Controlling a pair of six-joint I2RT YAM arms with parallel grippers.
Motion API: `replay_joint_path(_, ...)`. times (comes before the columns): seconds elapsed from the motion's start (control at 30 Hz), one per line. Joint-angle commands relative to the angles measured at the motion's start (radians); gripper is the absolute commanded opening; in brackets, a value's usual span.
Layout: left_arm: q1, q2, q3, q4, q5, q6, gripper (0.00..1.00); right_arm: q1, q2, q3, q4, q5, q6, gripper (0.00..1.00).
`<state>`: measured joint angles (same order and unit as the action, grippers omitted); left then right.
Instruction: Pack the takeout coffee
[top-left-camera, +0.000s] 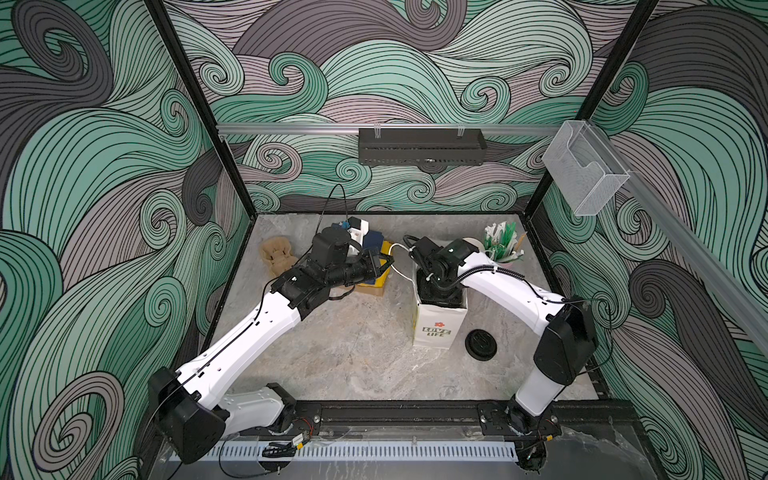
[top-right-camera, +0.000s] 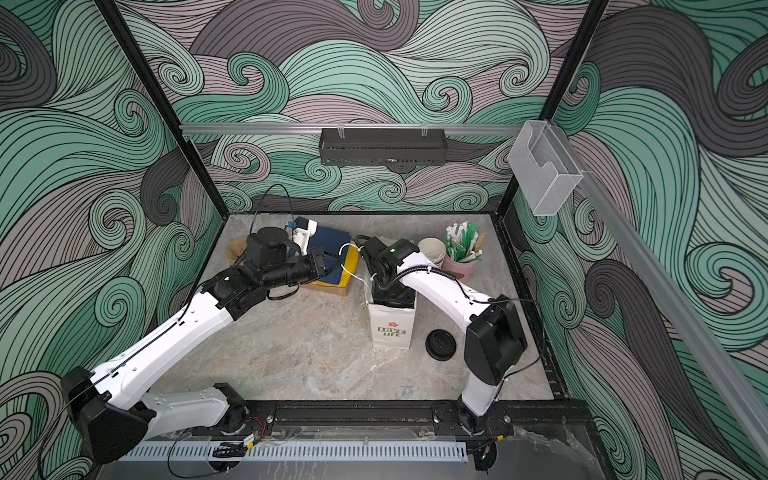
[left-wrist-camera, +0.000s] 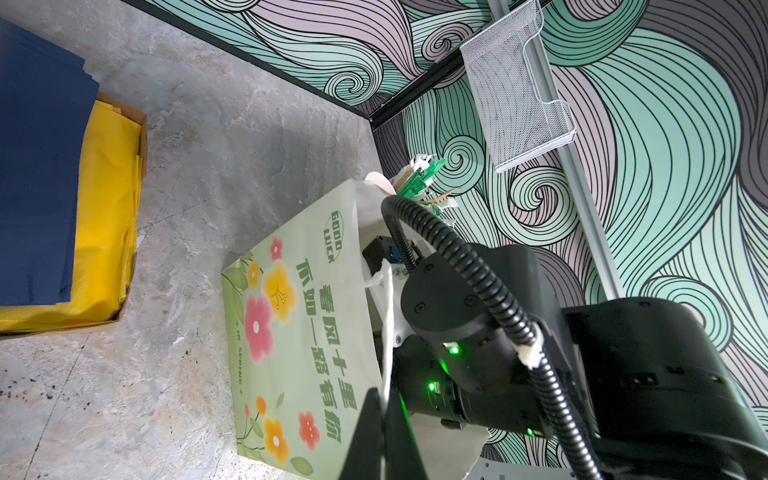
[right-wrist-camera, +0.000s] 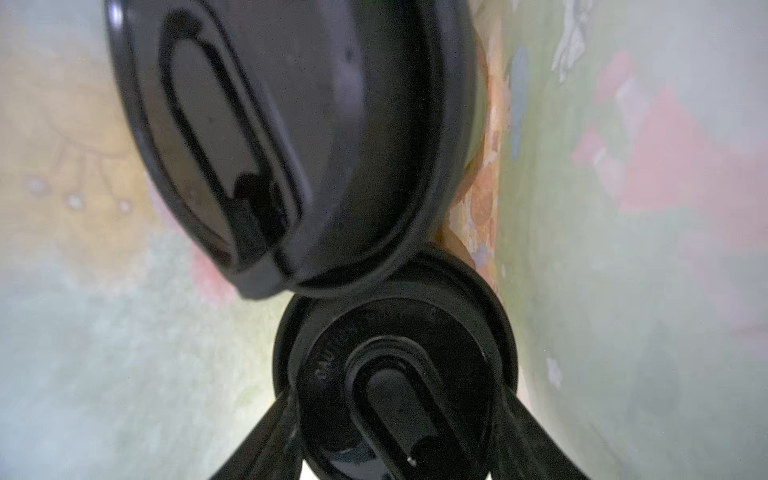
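In the right wrist view two takeout coffee cups show as black sip lids inside the paper bag (right-wrist-camera: 623, 291). One lid (right-wrist-camera: 395, 353) sits between the fingers of my right gripper (right-wrist-camera: 395, 390), which is shut on that cup. The other lid (right-wrist-camera: 282, 137) touches it just beyond. In both top views the right wrist reaches down into the flower-printed bag (top-left-camera: 436, 328) (top-right-camera: 390, 328), hiding gripper and cups. My left gripper (left-wrist-camera: 385, 395) (top-left-camera: 388, 259) is shut on the bag's white handle (left-wrist-camera: 388, 324), beside the bag's printed side (left-wrist-camera: 299, 311).
A loose black lid (top-left-camera: 481, 343) (top-right-camera: 441, 344) lies right of the bag. Behind it stand a pink cup of stirrers (top-right-camera: 461, 257) and lidless cups (top-right-camera: 432, 249). A box of blue and yellow napkins (left-wrist-camera: 62, 187) (top-right-camera: 332, 249) sits at the back left, near a brown pulp carrier (top-left-camera: 276, 253).
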<state>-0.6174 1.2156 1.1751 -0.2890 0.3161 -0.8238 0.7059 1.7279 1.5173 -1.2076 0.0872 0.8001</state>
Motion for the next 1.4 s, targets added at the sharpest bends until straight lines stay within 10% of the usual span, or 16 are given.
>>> replay_joint_path(0.0, 0.008, -0.005, 0.003, 0.031, 0.014, -0.002, 0.0, -0.001, 0.051, -0.06, 0.032, -0.047, 0.017, 0.59)
replay_joint_path(1.37, 0.008, 0.001, -0.012, 0.046, 0.02, -0.007, 0.0, -0.022, 0.145, -0.117, 0.063, -0.093, -0.042, 0.56)
